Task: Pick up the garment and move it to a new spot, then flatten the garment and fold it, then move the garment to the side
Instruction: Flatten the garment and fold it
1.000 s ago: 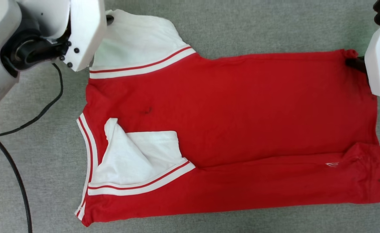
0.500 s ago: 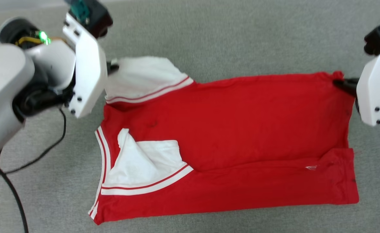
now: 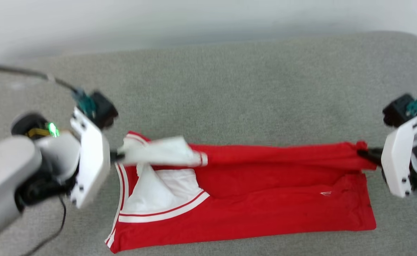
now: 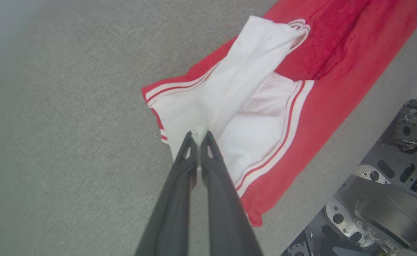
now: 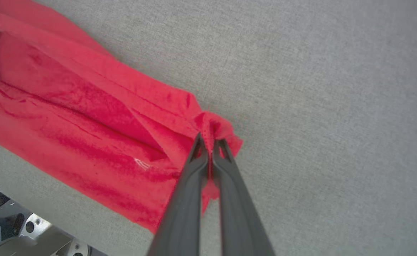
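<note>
1. The shirt point(image 3: 251, 209) is lying on the grey counter point(image 3: 229, 89), with its far edge hanging raised between the arms.
2. The left fingers point(image 4: 181, 177) are pinching the white sleeve point(image 3: 158, 154).
3. The right fingers point(image 5: 192, 177) are pinching the red hem corner point(image 5: 219, 128).

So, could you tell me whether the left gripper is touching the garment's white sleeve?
Touching. The left wrist view shows the left gripper pinching the garment's white sleeve between its fingertips.

text: none legible | garment point(image 3: 265, 209) — small white mark point(image 3: 325, 193), unreadable
</note>
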